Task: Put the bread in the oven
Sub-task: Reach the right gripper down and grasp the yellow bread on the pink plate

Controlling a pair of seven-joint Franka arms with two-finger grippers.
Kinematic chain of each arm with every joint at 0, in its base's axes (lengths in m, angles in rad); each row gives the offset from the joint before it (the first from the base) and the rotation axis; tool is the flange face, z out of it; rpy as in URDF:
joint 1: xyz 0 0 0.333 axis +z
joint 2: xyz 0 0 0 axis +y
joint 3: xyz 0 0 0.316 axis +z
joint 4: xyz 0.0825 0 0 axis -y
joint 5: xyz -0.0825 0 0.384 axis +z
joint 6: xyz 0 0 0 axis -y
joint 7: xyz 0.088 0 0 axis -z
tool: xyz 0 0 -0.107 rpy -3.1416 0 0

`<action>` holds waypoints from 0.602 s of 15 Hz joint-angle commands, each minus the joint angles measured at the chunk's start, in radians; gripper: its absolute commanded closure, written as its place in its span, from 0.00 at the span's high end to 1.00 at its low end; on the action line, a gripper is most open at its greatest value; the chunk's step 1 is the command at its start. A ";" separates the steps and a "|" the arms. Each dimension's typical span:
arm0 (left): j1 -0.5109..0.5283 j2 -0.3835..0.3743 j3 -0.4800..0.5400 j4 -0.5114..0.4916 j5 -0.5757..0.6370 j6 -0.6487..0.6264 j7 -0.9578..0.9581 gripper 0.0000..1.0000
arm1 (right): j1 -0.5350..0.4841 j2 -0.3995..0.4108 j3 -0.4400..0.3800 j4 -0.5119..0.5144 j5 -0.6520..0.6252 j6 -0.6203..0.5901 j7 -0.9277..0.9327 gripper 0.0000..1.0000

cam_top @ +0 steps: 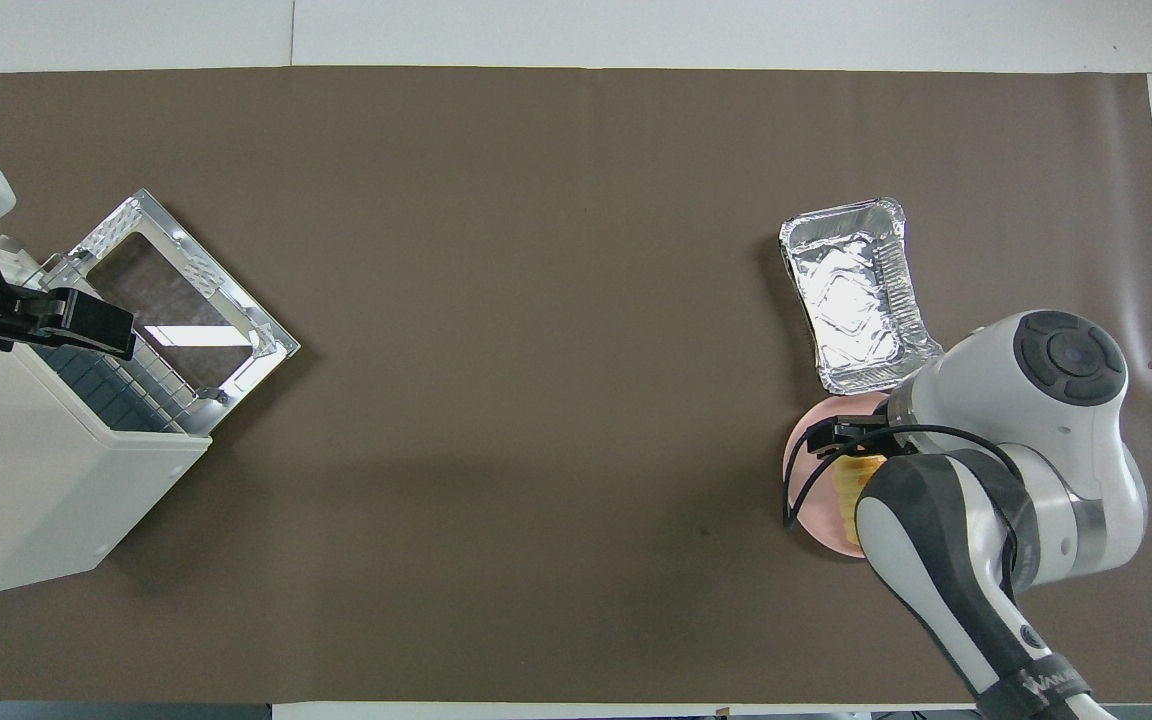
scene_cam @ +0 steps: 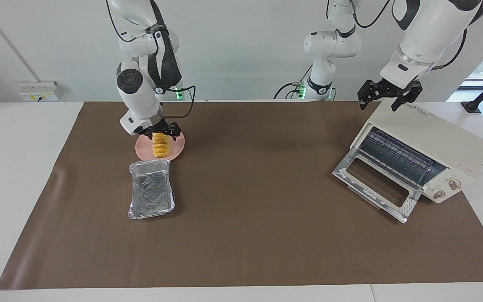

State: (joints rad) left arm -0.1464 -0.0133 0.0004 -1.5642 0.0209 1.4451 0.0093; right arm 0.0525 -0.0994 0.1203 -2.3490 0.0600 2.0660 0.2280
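The bread (scene_cam: 161, 147), a ridged yellow-orange loaf, lies on a round pink plate (scene_cam: 177, 152) toward the right arm's end of the table. My right gripper (scene_cam: 161, 135) is above the loaf's end farther from the robots, open, one finger on each side of it. From overhead the arm covers most of the bread (cam_top: 851, 482) and of the plate (cam_top: 804, 478); the right gripper (cam_top: 848, 445) shows at the plate's edge. The cream oven (scene_cam: 424, 136) stands at the left arm's end, glass door (scene_cam: 373, 184) dropped open, rack showing. My left gripper (scene_cam: 386, 97) hangs open over the oven's top.
A silver foil tray (scene_cam: 151, 191) lies just past the plate, farther from the robots, also seen from overhead as the foil tray (cam_top: 856, 290). A brown mat (scene_cam: 258, 218) covers the table. The oven (cam_top: 36, 480) and its open door (cam_top: 186, 290) sit angled toward the mat's middle.
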 commanded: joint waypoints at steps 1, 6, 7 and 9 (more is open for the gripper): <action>0.016 -0.016 -0.008 -0.013 -0.016 0.006 0.014 1.00 | -0.025 -0.037 0.007 -0.094 0.018 0.078 -0.002 1.00; 0.018 -0.016 -0.008 -0.013 -0.016 0.006 0.014 1.00 | -0.046 -0.037 0.007 -0.193 0.018 0.175 -0.015 1.00; 0.016 -0.014 -0.008 -0.013 -0.016 0.008 0.014 1.00 | -0.046 -0.042 0.007 -0.213 0.018 0.190 -0.015 1.00; 0.018 -0.016 -0.008 -0.013 -0.016 0.006 0.014 1.00 | -0.046 -0.052 0.007 -0.257 0.018 0.242 -0.015 0.97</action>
State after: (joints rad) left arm -0.1464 -0.0133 0.0005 -1.5642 0.0209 1.4451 0.0093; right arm 0.0183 -0.1063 0.1200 -2.5364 0.0604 2.2532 0.2280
